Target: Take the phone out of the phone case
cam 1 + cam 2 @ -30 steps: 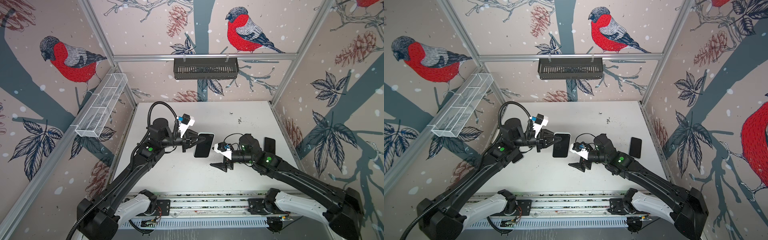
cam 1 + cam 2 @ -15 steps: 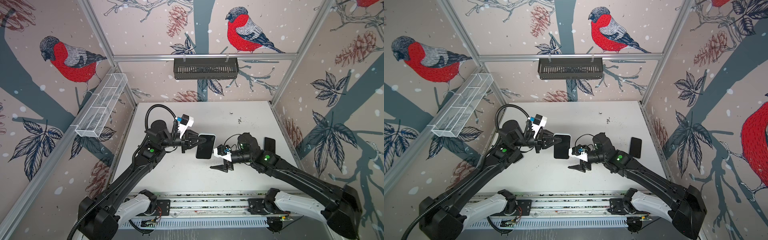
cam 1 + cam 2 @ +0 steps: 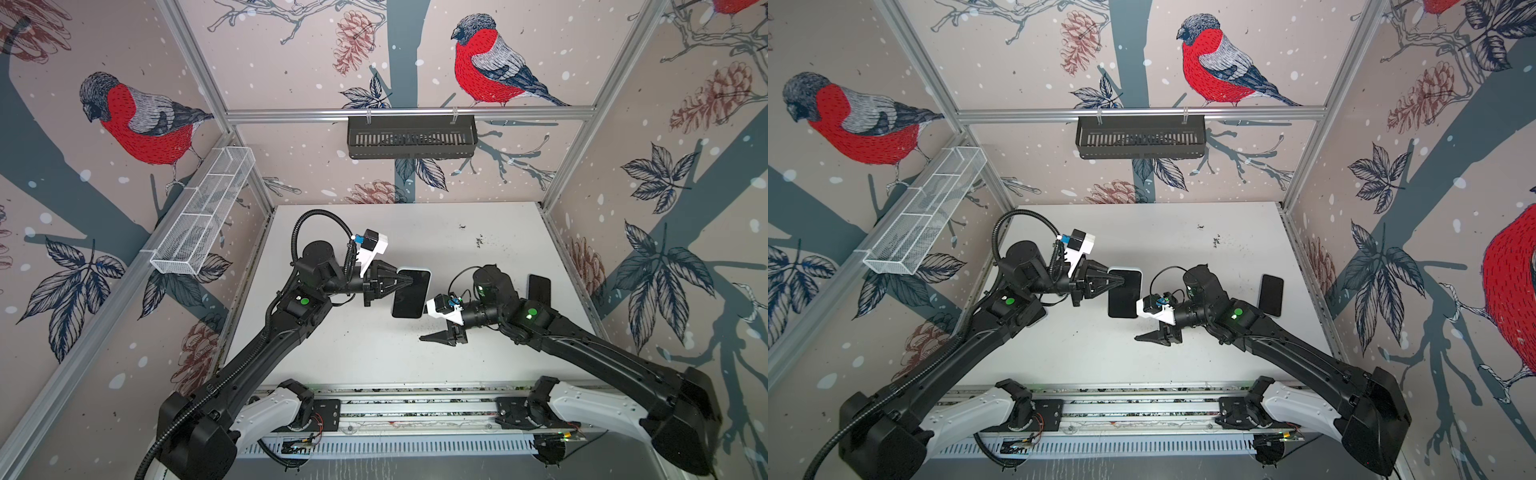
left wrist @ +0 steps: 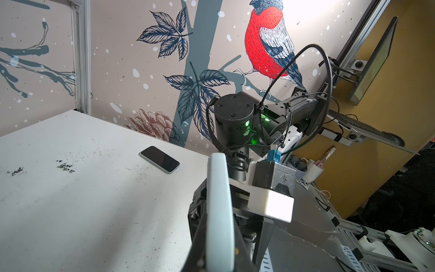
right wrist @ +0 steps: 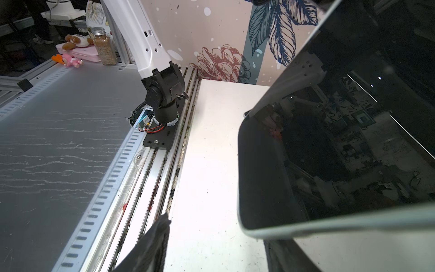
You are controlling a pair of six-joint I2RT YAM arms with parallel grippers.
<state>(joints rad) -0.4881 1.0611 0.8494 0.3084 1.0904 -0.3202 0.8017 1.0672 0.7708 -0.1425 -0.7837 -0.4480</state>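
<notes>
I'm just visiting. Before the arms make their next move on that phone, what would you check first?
1. Left gripper shut on the cased phone: ok.
2. Cased phone lifted off the table: ok.
3. Right gripper jaws apart at the cased phone's lower end: ok.
4. Right gripper's contact with the cased phone: cannot tell.
5. Cased phone separated: not ok, a pale rim frames the screen.
6. Second phone lying away from both grippers: ok.

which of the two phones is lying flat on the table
The phone on the right lies flat, screen up, with no gripper on it. The other phone, in a pale case, is held in the air by the left gripper.
</notes>
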